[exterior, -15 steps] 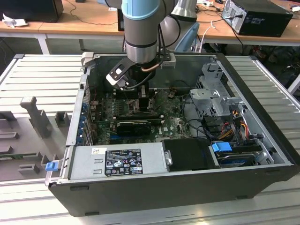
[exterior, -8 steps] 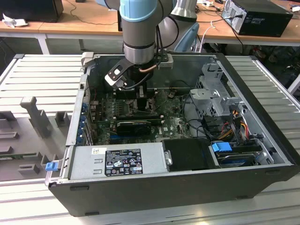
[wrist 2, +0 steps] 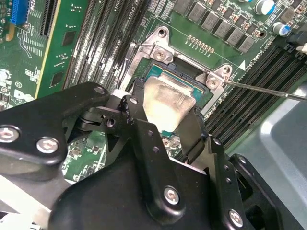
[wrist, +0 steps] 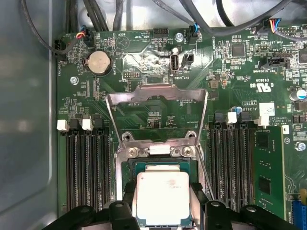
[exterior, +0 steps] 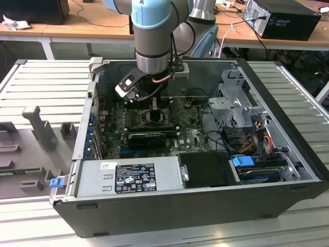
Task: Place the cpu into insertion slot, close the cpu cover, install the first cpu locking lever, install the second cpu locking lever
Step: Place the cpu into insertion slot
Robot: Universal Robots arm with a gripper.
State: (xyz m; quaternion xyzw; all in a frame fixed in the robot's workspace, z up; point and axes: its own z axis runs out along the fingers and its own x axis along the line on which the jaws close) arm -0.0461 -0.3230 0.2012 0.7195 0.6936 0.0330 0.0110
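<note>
Our pincer (wrist: 162,205) is clamped on the cpu (wrist: 163,191), a flat silver-grey square we see at the insertion slot (wrist: 125,175), cpu cover (wrist: 158,89) raised.

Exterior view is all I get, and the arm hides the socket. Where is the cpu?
Observer: In both wrist views the cpu is at the slot, gripped between the fingers; whether it is seated, I cannot tell.
Operator: Is the cover closed?
Observer: No. In the first wrist view the cover stands open behind the slot.
Operator: And the levers?
Observer: In the second wrist view one lever angles away from the socket, unlatched.
</note>
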